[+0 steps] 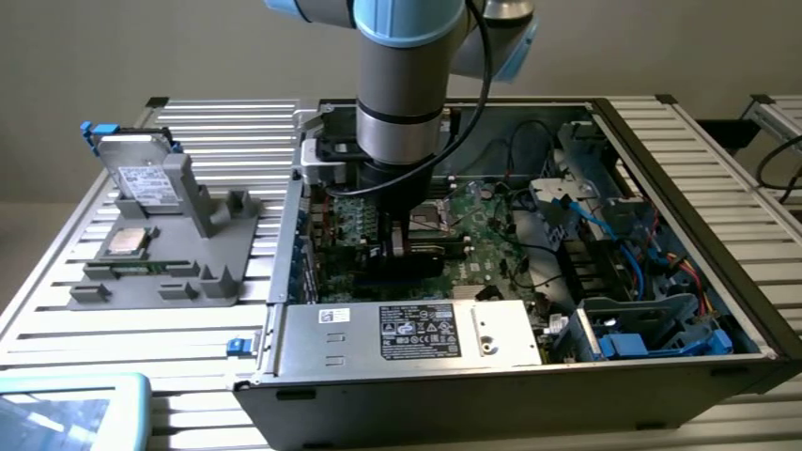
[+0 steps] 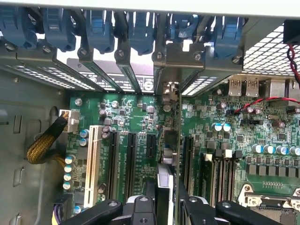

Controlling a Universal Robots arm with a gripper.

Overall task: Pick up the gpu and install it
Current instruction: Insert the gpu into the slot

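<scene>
Inside the open computer case (image 1: pixel 501 409), low over the green motherboard (image 2: pixel 234 136): gripper (image 2: pixel 166 211) clamped on the gpu (image 2: pixel 166 173). Grips the card edge-on, one black finger (image 2: pixel 140 212) against each face. Stands upright among the black expansion slots (image 2: pixel 130 159), bracket end (image 2: pixel 171 89) against the rear slot openings. Whether seated in a slot, cannot tell. Outside the case, on the exterior view's left, a grey parts holder (image 1: pixel 163 277) carrying a silver drive (image 1: pixel 135 174).

Soft, even light; the case (image 1: pixel 501 404) interior perhaps slightly shadowed.
</scene>
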